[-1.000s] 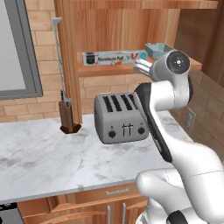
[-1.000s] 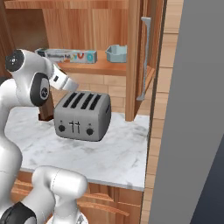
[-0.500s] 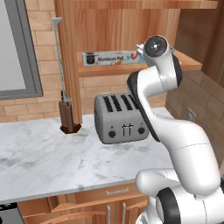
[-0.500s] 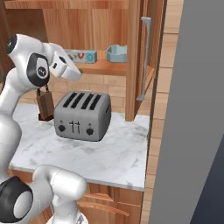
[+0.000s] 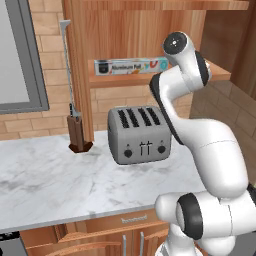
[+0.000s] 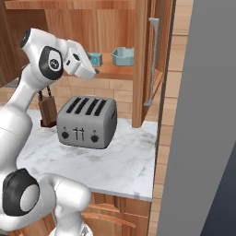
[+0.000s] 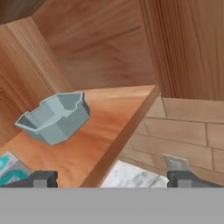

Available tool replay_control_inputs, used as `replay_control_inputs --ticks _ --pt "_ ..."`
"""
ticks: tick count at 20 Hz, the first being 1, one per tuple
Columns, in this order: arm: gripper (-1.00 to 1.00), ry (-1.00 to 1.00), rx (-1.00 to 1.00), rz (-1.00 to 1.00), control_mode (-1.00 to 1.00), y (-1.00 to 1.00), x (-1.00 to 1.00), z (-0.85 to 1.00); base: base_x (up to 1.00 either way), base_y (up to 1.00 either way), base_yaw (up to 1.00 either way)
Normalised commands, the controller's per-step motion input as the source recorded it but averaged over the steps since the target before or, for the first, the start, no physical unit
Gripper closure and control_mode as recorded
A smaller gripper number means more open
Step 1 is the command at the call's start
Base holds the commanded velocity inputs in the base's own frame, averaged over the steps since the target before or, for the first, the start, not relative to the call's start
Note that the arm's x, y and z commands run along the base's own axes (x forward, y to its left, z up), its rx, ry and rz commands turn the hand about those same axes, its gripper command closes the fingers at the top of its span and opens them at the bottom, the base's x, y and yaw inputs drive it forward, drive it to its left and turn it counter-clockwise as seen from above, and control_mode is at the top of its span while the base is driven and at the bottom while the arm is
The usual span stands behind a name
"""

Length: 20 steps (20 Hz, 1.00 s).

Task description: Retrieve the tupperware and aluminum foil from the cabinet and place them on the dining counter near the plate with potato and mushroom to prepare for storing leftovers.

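On the plank shelf of the orange-brown wooden wall cabinet point(image 6: 115, 71) sits the shallow pale blue-grey translucent plastic tupperware point(image 7: 54, 116), upright, toward the shelf's right end in the right base view point(image 6: 122, 56); hand view shows it resting on the shelf board, set back from the front edge. The long narrow white-silver aluminum foil box with black lettering point(image 5: 131, 66) lies lengthwise on the same shelf, left of the arm in the left base view; its coloured end shows near the gripper in the right base view point(image 6: 95, 59); a teal-marked corner of it sits at lower left of the hand view point(image 7: 9, 170). Two-finger gripper point(image 7: 111, 178) raised to shelf level, at the shelf's front edge; jaws spread wide, nothing between them; tips apart from the tupperware. Below the shelf: grey four-slot metal toaster point(image 5: 138, 134) on the white-grey marble worktop point(image 5: 50, 180); dark brown wooden knife block point(image 5: 78, 135) stands left of the toaster, near the brick wall.
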Motion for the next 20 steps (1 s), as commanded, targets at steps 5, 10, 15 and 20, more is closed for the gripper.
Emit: replay_control_inputs --ticks 5,10,15,20 --pt "-1.0 0.0 -0.03 -0.07 -1.0 -0.3 0.24 0.01 0.0 0.0 0.0" --pt "-1.0 0.0 -0.03 -0.06 -1.0 -0.24 0.33 0.07 0.0 0.0 0.0" --pt "-1.0 0.0 0.0 -0.07 -1.0 -0.26 0.42 0.12 0.0 0.0 0.0" --pt "-1.0 0.01 0.0 -0.08 -1.0 -0.28 0.51 0.04 0.0 0.0 0.0"
